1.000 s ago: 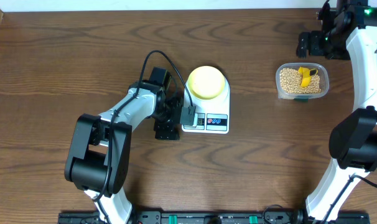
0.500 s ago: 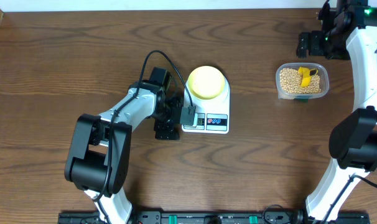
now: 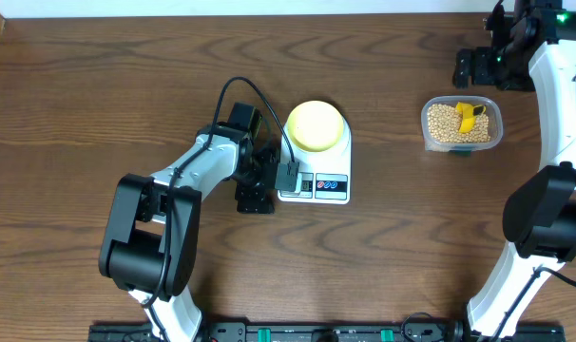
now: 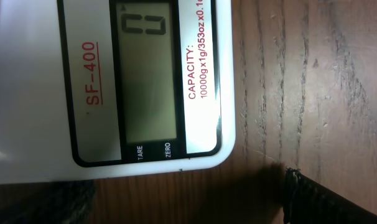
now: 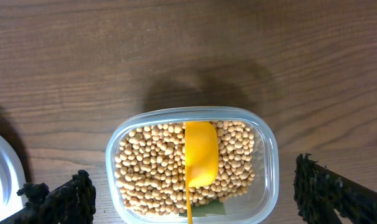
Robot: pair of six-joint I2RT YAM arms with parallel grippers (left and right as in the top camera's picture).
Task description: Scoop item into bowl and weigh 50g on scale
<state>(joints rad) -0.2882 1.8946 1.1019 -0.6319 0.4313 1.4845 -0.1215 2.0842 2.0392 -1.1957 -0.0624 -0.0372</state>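
Observation:
The pale yellow-green bowl (image 3: 314,125) sits empty on the white scale (image 3: 332,186), whose display (image 4: 145,74) reads zero. My left gripper (image 3: 272,188) stands open at the scale's front left corner, holding nothing; the scale and its display fill most of the left wrist view. The tan beans (image 3: 447,123) fill a clear tub (image 3: 494,128) at the right, with a yellow scoop (image 3: 470,115) lying on them. My right gripper (image 3: 474,68) hovers open just beyond the tub. In the right wrist view, the beans (image 5: 151,162) and the scoop (image 5: 201,152) lie between its wide-apart fingers (image 5: 58,199).
A black cable (image 3: 250,90) loops from the left arm over the table beside the scale. The right arm's white links (image 3: 559,114) run down the right edge. A white curved edge (image 5: 2,168) shows at the left of the right wrist view.

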